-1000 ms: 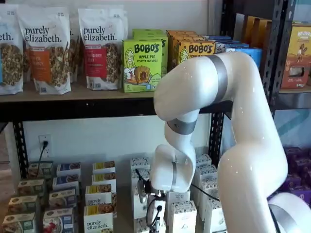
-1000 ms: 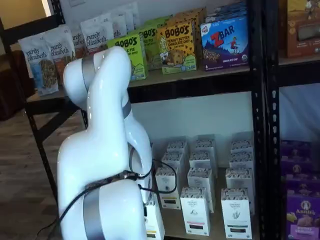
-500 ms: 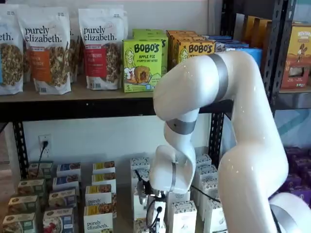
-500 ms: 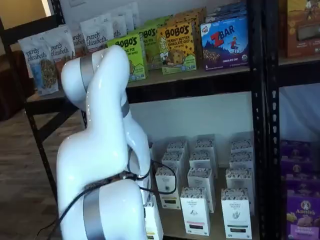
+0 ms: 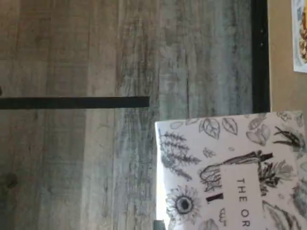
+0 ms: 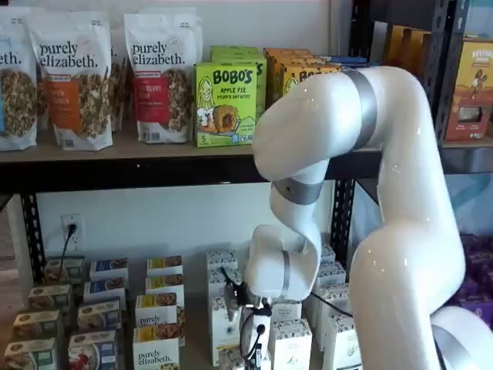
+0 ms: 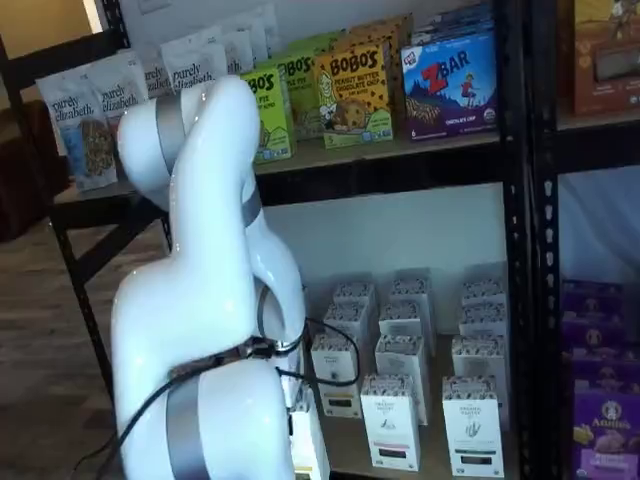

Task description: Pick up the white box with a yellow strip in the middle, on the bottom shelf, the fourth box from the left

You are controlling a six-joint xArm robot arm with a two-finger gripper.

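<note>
White box [image 5: 230,177] clamped in tool.

Wrist view: close, looks down on wood-grain floor [image 5: 72,158], picture turned on side; printed face of white box [image 5: 230,177] fills one corner, tan edge of bottom shelf [image 5: 280,52] along one side.

Shelf view: frontal, mid-distance, faces rack; white arm [image 6: 370,193] between camera and shelves.

Shelf view: oblique, arm [image 7: 200,300] very near lens, rack behind.

Both shelf views share Bobo's boxes [image 6: 224,104] [image 7: 352,95] and white cartons on bottom shelf.
</note>
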